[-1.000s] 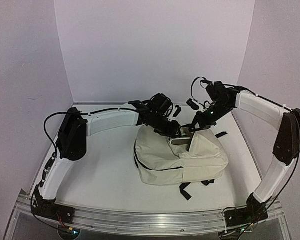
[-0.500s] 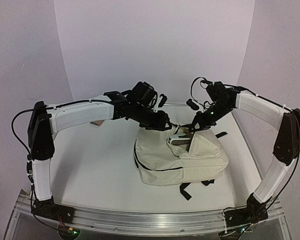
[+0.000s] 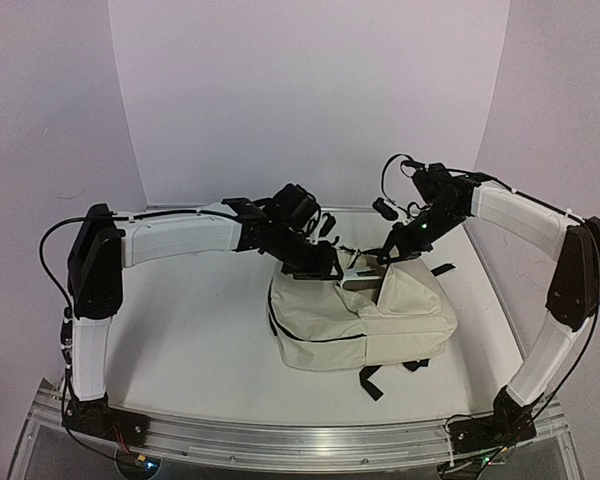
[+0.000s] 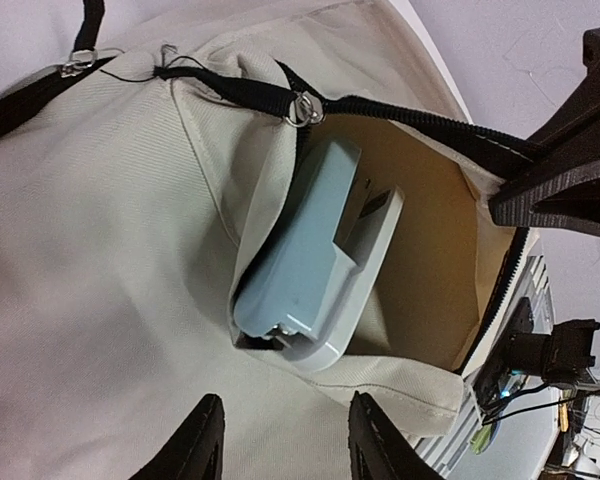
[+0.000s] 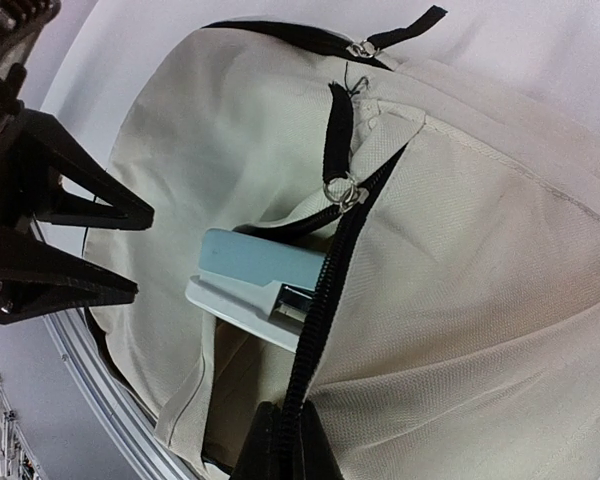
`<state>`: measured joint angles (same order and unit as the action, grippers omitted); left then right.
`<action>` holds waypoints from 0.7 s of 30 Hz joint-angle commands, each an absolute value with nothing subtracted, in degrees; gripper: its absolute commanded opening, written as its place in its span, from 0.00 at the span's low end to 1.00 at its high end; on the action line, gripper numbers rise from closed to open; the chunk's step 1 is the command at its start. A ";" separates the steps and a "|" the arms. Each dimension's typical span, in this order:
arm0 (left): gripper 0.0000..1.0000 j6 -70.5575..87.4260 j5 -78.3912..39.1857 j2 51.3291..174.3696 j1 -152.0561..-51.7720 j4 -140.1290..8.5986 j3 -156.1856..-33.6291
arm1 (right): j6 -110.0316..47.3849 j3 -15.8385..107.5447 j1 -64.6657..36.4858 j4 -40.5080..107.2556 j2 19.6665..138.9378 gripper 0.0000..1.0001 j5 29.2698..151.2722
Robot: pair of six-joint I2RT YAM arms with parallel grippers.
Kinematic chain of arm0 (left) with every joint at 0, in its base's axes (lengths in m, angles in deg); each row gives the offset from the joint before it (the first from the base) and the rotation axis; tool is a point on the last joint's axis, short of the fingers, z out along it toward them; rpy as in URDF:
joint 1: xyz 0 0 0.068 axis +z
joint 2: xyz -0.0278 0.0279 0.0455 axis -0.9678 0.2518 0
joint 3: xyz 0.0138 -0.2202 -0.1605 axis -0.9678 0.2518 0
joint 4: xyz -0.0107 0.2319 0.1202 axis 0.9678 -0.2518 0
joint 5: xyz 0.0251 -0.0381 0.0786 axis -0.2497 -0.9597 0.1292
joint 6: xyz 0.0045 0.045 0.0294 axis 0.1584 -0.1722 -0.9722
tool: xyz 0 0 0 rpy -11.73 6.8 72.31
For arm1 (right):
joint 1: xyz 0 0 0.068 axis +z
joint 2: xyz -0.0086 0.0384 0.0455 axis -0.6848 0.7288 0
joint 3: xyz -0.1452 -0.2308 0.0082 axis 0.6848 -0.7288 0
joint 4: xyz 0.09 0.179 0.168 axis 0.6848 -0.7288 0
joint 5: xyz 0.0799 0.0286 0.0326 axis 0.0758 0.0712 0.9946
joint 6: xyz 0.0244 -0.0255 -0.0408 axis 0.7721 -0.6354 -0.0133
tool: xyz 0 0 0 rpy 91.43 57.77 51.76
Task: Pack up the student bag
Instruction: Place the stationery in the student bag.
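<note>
Now the bag lies slumped on the table, right under both sets of fingers, with its open mouth at the end they reach.

The right fingers are pressed tight together on the lip of that mouth. They pinch the black zipper edge and the cream cloth with it, and hold the lip raised.

The left fingers stand moderately apart with nothing between them. They hover just above the cream fabric on the opposite side of the mouth and do not touch it, as far as the wrist view shows.

Between the two sets of fingers sits a pale blue-grey stapler. It lies just ahead of the left fingers, tilted, with its farther end tucked into the mouth and its nearer end sticking out over a fold of cloth. From the right fingers it is just ahead and to the left, and one end passes under the zipper track they grip.

Beyond the stapler from the left fingers, a tan surface shows inside the opening. I cannot tell whether it is lining or something packed.

A silver ring pull hangs where the zipper meets a black tab, past the stapler from both sets of fingers.

Black straps trail from the bag's end, well away from either set of fingers.
</note>
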<state>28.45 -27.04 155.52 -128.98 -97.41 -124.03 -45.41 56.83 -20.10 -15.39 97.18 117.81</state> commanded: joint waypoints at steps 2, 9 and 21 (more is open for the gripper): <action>0.40 28.63 -29.89 159.75 -128.85 -95.44 -129.67 | -46.07 58.54 -19.80 -14.95 95.63 0.00 121.65; 0.26 28.01 -31.74 162.59 -128.85 -93.65 -132.87 | -46.12 57.95 -19.80 -14.90 95.50 0.00 122.02; 0.21 28.16 -35.01 171.20 -128.86 -92.42 -142.79 | -45.96 57.86 -19.84 -14.90 95.58 0.00 122.80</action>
